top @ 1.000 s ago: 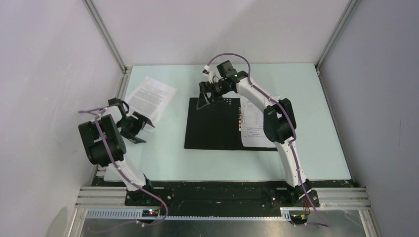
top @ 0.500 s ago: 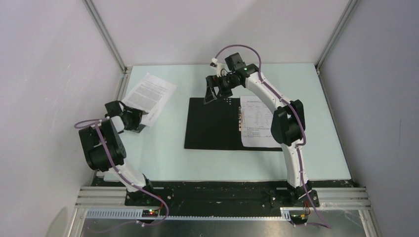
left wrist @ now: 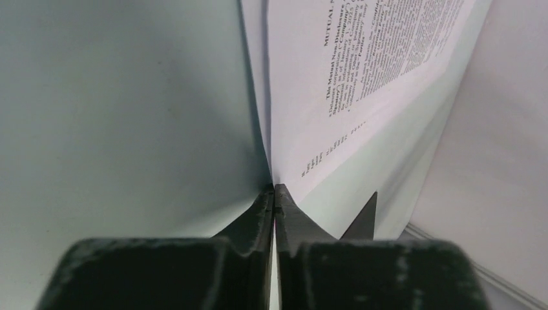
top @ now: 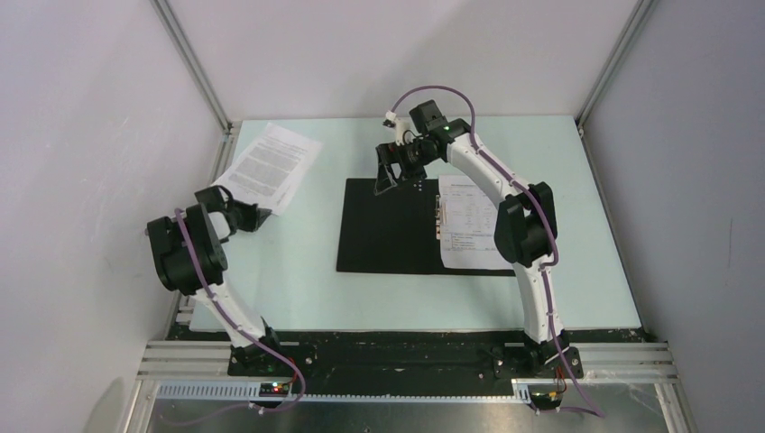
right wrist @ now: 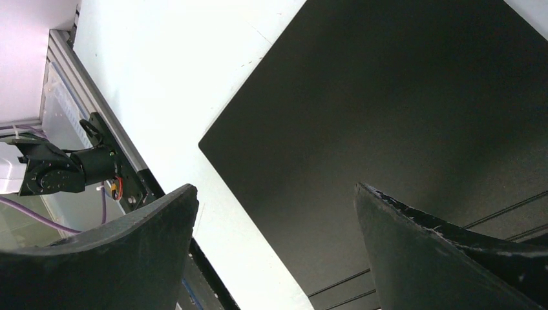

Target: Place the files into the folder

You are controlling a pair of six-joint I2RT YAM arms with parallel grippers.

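The folder (top: 388, 230) lies spread open, black side up, in the middle of the table. One sheet (top: 467, 221) rests on its right half beside the clip (top: 439, 216). More files (top: 271, 164) lie at the far left by the wall. My left gripper (top: 261, 216) is at their near corner. In the left wrist view its jaws (left wrist: 274, 189) are pressed together on the edge of a printed sheet (left wrist: 362, 58). My right gripper (top: 388, 171) hangs open over the folder's far left corner, with only the black cover (right wrist: 388, 97) below its fingertips (right wrist: 274, 194).
The side wall and a metal frame post (top: 194, 63) stand close to the left files. An aluminium rail (top: 406, 361) with both arm bases runs along the near table edge. The right arm's elbow (top: 519, 225) hangs over the folder's right half.
My left gripper closed onto the near corner of the left sheets, and the stack shifted slightly toward the far left. The right gripper rose a little at the folder's far corner, then held still.
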